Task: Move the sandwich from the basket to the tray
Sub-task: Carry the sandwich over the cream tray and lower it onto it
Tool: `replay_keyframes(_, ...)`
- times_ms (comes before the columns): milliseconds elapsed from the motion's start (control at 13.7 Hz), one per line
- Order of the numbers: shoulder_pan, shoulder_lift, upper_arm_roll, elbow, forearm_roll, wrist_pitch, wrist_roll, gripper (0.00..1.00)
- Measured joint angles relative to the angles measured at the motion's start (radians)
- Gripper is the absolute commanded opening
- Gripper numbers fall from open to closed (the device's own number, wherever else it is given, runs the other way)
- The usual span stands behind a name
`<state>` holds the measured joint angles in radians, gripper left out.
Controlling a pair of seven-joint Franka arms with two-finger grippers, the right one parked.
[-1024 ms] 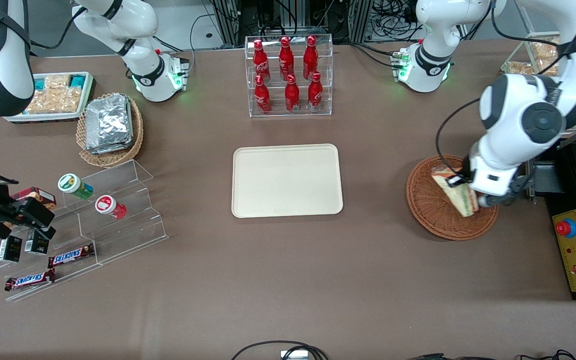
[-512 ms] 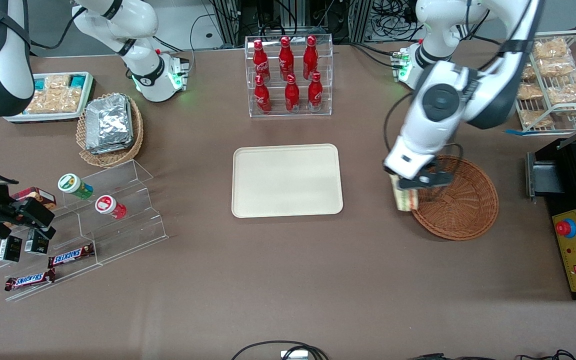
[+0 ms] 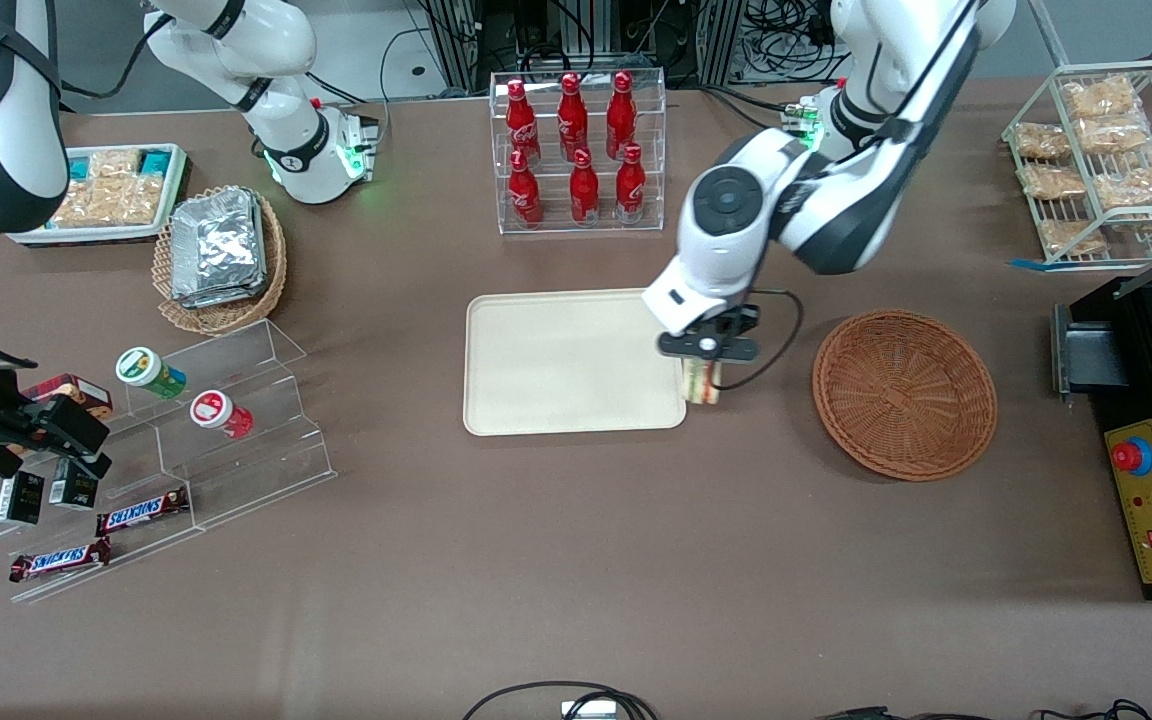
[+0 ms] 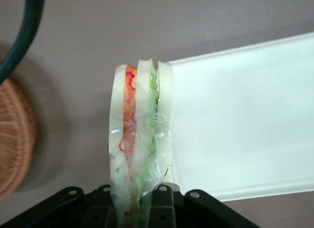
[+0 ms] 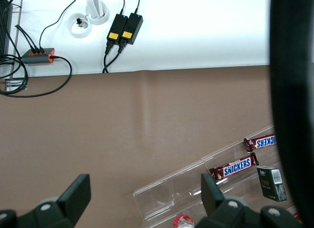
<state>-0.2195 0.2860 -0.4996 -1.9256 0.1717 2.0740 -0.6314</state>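
**Half done: sandwich out of the basket, not yet on the tray**

The gripper (image 3: 702,365) hangs at the tray's (image 3: 556,400) edge on the basket side, fingers clamped on the sandwich (image 3: 703,383). The basket (image 3: 904,393) sits empty; what's left is to carry on over the tray and set down. The front view gives the layout, but the grip itself is hard to read there. The wrist view shows the sandwich (image 4: 141,139) on edge between the fingers, astride the tray's rim (image 4: 235,51).
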Motion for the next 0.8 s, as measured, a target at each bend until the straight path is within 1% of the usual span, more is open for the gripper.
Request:
replay_keyframes(220, -0.06, 0.071, 0.0, 0.023, 0.015, 0.014, -0.091, 0.0)
replay_keyframes(512, -0.109, 0.184, 0.001, 0.025, 0.083, 0.098, -0.213, 0.0)
replay_keyframes(805, -0.144, 0.251, 0.001, 0.032, 0.102, 0.121, -0.25, 0.0)
